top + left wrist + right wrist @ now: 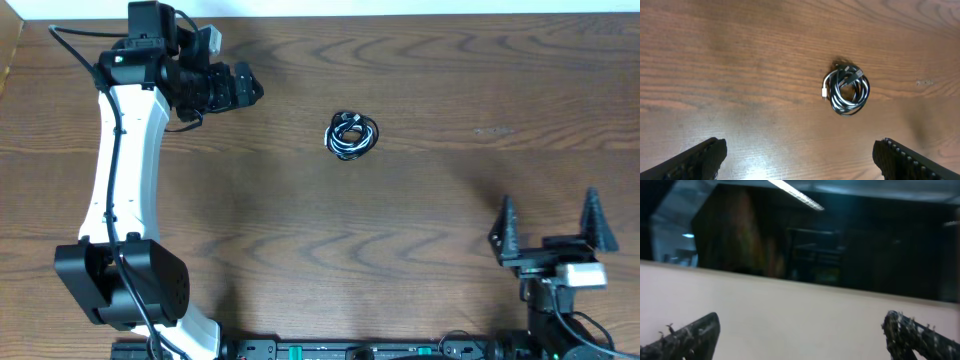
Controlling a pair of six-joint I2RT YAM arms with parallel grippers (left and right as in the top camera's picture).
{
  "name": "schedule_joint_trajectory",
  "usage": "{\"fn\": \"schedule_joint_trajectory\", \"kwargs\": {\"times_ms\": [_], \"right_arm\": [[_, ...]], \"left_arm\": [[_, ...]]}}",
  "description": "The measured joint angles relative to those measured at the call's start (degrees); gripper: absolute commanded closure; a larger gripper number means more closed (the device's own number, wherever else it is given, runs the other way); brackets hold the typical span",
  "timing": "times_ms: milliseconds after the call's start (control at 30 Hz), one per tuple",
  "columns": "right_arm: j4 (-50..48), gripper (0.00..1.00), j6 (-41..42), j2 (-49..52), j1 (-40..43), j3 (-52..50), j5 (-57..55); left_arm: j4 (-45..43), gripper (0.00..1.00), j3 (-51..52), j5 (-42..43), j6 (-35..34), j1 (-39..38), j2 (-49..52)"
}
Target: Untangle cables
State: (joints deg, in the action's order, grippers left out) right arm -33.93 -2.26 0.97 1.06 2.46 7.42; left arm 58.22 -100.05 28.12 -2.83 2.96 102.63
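Looking from the left: the left gripper (248, 90) sat over the far-left part of the table (300, 250), claw spread wide with nothing in it, facing the cables (352, 135). Those lay near the middle, toward the far edge, in a small tight coil: one white cord wound in with black ones, and a white plug (823, 92) poking out on one side. I reckoned the bundle was light and floppy and would slide or lift as one clump, so that exposed plug or an outer loop looked like the spot to pinch. Bare wood all round, nothing blocking. The right gripper (550, 228) was moving well off at the near right, also wide open and empty.
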Motion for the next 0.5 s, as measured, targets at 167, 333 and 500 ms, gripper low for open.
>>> {"fn": "schedule_joint_trajectory", "kwargs": {"times_ms": [167,333,500], "right_arm": [[9.6,0.01,-2.2,5.3,0.0,12.8,-1.9],[26.5,0.01,-4.9,18.4,0.0,31.4,0.5],[42.9,0.01,-6.8,35.5,0.0,48.5,3.1]], "left_arm": [[0.9,0.02,0.0,0.0,-0.2,0.0,0.0],[1.2,0.02,0.0,0.0,-2.1,0.0,0.0],[-0.1,0.02,0.0,0.0,-6.5,0.0,0.0]]}}
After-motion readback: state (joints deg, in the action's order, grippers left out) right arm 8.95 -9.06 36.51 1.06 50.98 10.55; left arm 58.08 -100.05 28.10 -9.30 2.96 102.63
